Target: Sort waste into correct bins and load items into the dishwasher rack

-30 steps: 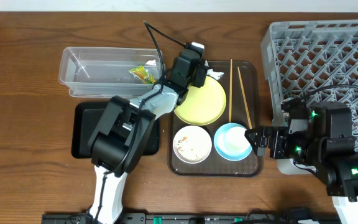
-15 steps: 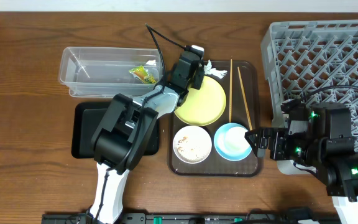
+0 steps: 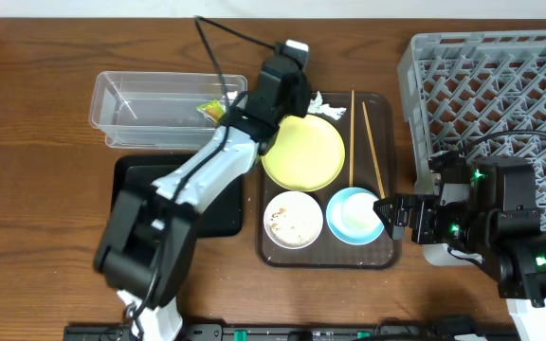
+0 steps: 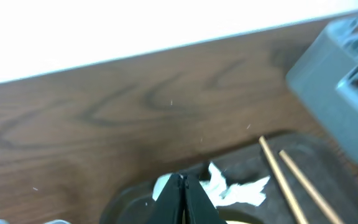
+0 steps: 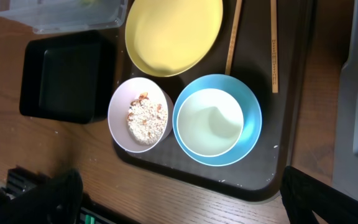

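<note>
Lying just beside left gripper [image 4: 183, 186] is paper scrap [image 4: 238, 191].

Dark brown rectangular serving tray [image 3: 383, 118] on a wooden tabletop [image 3: 36, 189].
The tray lies right of centre, woodgrain showing around it.

The black left arm [image 3: 207, 170] now stretches straighter, its elbow swung leftward. The left gripper [image 4: 182, 182] sits slightly farther back, uncovering more of the round pale-yellow plate [image 3: 309, 153].

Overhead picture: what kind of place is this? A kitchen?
Likely a dish-clearing practice station: a grey dishwasher rack, a brown serving tray, and a white bowl with leftover crumbs.
</note>
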